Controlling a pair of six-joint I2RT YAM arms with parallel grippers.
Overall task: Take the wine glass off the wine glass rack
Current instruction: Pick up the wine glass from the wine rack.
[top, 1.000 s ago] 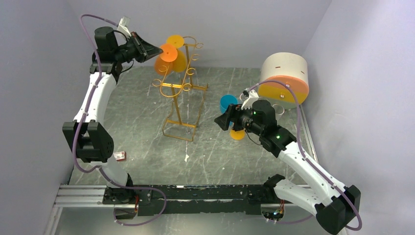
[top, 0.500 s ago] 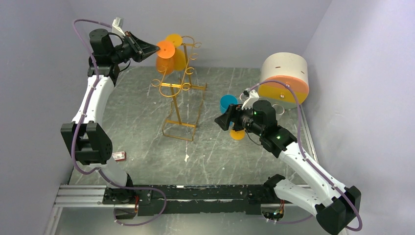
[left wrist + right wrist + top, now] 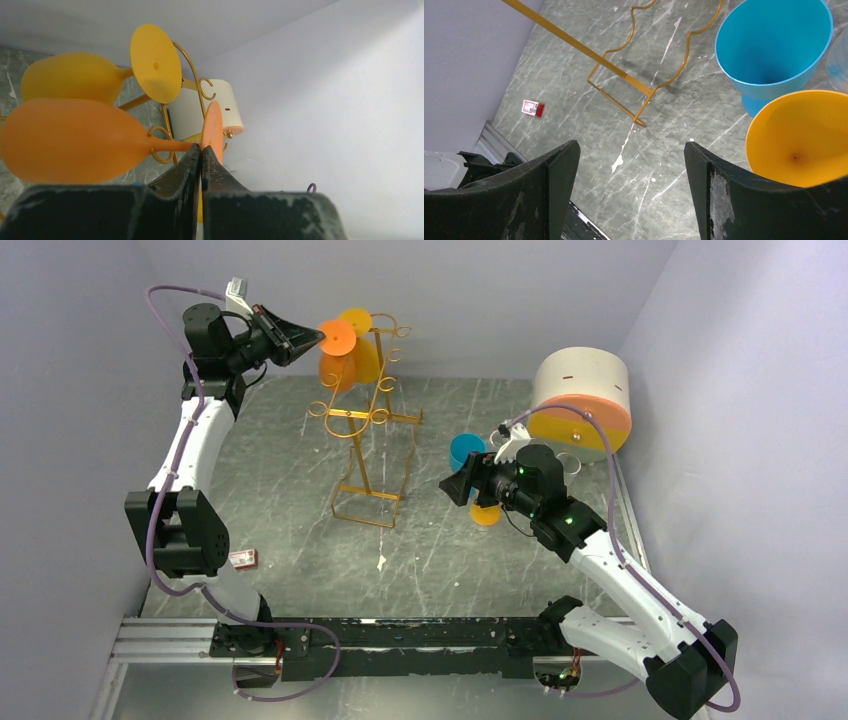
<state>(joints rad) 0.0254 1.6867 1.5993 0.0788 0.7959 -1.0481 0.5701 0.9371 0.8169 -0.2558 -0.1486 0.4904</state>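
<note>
on wine glass rack (image 3: 378, 418): two glasses were counted, orange wine glass (image 3: 75, 140), yellow glass (image 3: 70, 77).
left jaws: pinched on rim of orange foot, resolved in wrist view only.
right jaws: spread.

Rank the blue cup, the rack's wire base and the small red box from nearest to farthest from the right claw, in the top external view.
1. The blue cup, just beyond the right claw, toward the back wall.
2. The rack's wire base, to its left, mid-table.
3. The small red box, far left, toward the near edge.
</note>
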